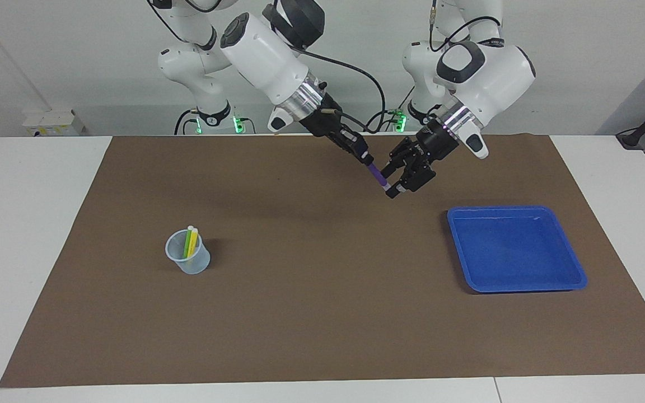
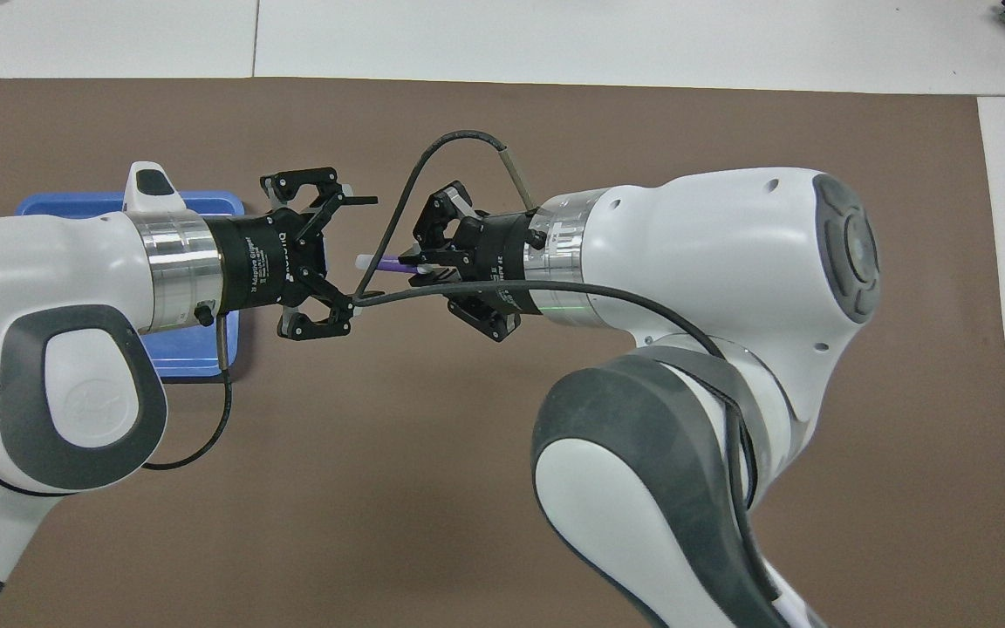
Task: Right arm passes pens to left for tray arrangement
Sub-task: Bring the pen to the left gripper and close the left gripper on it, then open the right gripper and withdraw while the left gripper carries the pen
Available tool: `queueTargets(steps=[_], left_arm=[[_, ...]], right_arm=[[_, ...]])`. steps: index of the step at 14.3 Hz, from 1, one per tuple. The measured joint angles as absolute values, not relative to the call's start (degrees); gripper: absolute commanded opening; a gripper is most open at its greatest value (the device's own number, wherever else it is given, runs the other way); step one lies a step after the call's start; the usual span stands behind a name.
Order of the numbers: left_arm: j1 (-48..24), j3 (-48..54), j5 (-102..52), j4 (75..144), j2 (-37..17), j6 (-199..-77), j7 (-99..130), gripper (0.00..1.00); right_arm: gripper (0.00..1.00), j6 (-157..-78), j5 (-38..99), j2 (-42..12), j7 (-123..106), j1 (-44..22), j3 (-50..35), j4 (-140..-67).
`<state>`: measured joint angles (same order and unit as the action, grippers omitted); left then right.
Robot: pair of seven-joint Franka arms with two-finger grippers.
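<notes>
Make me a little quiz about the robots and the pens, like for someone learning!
1. True or false: the slim purple marker pen is gripped by the right pincer.
2. Which pens stand in the small translucent plastic cup? A) green and yellow B) purple and green C) none
3. Fill in: the shallow blue plastic tray holds ____ pens.

Key: 1 true, with the left pincer open around its white tip. 2 A. 3 no.

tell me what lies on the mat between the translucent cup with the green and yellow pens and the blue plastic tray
Nothing: in the facing view only bare brown mat lies between the translucent cup and the shallow blue plastic tray.
</notes>
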<state>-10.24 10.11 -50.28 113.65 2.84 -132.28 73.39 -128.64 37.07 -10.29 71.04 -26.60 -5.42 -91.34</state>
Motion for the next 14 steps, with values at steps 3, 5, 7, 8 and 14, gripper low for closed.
queueTargets(steps=[3, 5, 7, 8, 14], left_arm=[[-10.33, 10.24, -50.28, 113.73, 2.84, -132.28, 73.38, 0.0], [-10.87, 10.3, -50.28, 113.74, 2.85, -132.27, 73.38, 0.0], [-11.36, 10.34, -50.29, 113.83, 2.85, -132.09, 73.39, 0.28], [-11.44, 10.31, -50.37, 113.88, 2.84, -132.08, 73.55, 0.74], [-11.44, 9.97, -50.63, 113.88, 2.86, -131.74, 73.74, 0.61]], right_arm=[[0.0, -128.64, 37.85, -10.29, 71.04, -26.62, -5.46, -91.34], [0.0, -128.64, 37.95, -10.29, 71.04, -26.62, -5.46, -91.33], [0.0, -129.07, 37.95, -10.29, 71.04, -26.6, -5.4, -91.31], [0.0, -129.12, 37.96, -10.27, 71.04, -26.6, -5.37, -91.31], [0.0, -129.19, 37.96, -10.28, 71.04, -26.64, -5.49, -91.31]])
